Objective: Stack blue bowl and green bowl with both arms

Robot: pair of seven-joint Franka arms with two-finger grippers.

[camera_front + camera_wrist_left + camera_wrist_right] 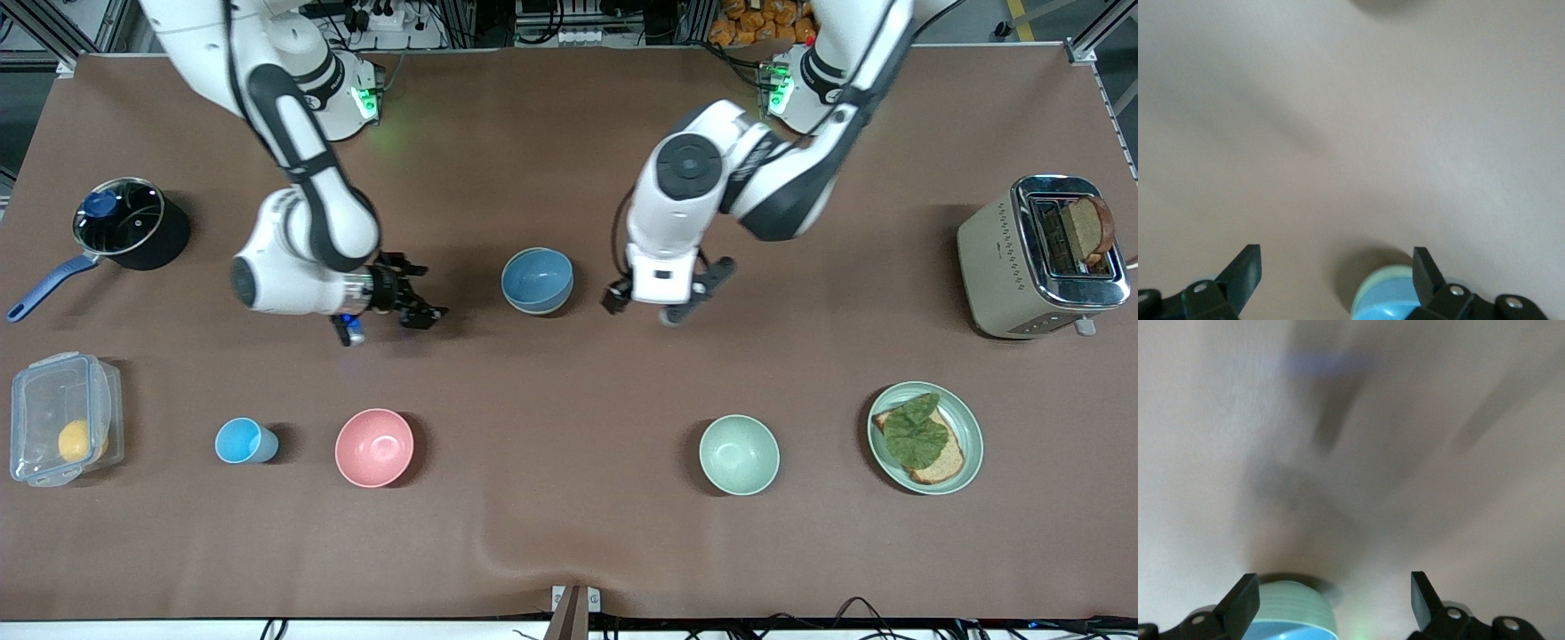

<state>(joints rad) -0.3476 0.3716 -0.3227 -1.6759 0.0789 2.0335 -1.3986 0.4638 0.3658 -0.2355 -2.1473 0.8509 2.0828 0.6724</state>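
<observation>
Front view: blue bowl [537, 280] nested in green bowl [539, 308] mid-worktop, between both arms.
Left wrist view: left end effector [1338, 267] wide open, empty.
Right wrist view: right end effector [1335, 593] open, empty.
Stack appears done; retreat upward, avoid rim.

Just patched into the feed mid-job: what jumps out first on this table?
Both arms hang over the table's middle, the right gripper and left gripper open on either side of the blue bowl, which both wrist views show nested in a green bowl. Nearer the camera sit a pink bowl and a mint-green bowl; a toaster stands at the left arm's end.
</observation>
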